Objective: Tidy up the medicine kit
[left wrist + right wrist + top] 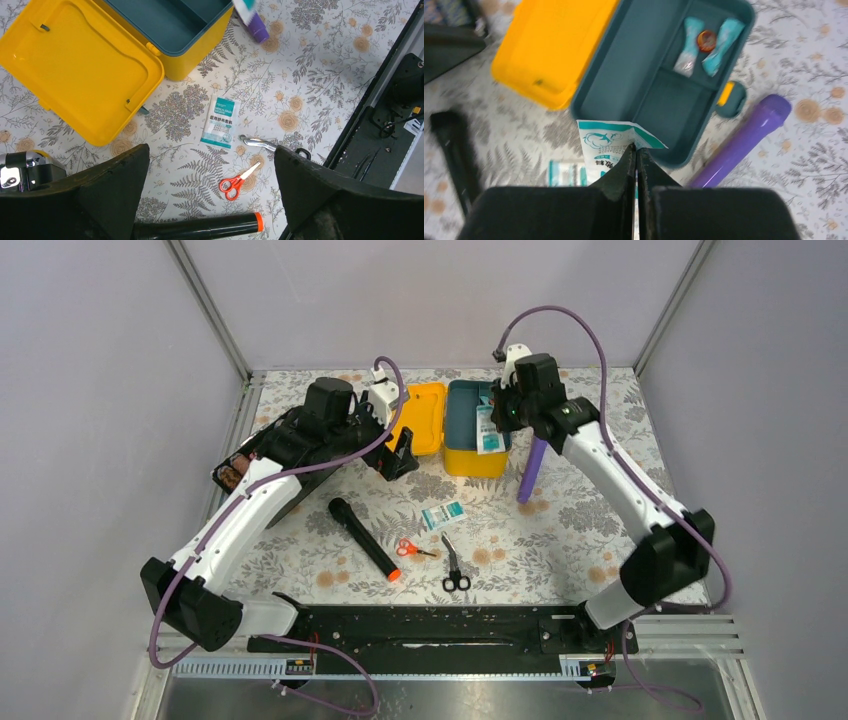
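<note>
My left arm [235, 515] and right arm [610, 465] wear white shells between blocky black joints, each with a purple cable [598, 350]. My left claw [210, 155] and right claw [635, 150] are matte black, with thick wedge-shaped fingers [320, 190].

Your left arm [240, 510] reaches forward from its base at the near left. The left gripper [210, 150] points at a slant with its jaws spread wide, holding nothing. Your right arm [610, 465] extends toward the far side. The right gripper [634, 148] points at a slant, jaws pressed together on a packet [606, 137].
</note>
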Robot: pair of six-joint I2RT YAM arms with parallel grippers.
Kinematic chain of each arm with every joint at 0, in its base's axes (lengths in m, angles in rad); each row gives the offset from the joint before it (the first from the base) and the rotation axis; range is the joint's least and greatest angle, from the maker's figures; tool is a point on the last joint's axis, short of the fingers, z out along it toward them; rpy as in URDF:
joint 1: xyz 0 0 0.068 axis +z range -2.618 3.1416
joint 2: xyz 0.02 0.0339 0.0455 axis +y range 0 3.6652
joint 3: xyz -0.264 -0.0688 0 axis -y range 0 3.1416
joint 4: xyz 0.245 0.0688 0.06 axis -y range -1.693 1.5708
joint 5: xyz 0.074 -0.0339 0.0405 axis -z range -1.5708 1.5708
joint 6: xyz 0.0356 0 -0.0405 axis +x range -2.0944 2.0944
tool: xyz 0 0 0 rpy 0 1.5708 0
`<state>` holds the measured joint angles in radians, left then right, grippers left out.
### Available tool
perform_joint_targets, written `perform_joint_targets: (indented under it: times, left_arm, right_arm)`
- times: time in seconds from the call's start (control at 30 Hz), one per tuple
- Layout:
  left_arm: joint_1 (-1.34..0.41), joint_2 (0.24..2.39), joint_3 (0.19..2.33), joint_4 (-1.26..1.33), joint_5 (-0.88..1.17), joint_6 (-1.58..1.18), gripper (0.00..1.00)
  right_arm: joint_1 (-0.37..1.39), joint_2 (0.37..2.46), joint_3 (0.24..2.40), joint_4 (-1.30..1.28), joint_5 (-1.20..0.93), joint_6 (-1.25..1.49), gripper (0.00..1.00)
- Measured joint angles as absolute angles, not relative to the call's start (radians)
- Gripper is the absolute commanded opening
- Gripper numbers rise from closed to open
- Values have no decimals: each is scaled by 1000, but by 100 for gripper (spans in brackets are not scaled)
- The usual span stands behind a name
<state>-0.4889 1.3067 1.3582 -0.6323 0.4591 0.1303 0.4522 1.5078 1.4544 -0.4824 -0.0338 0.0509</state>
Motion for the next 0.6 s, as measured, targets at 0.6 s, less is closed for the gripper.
perform_joint_targets:
  times: [0.6]
  left_arm:
    - [-442,1295,1334,-612,479,123,99]
  right_arm:
    - [374,1834,1573,-391,62,76,7]
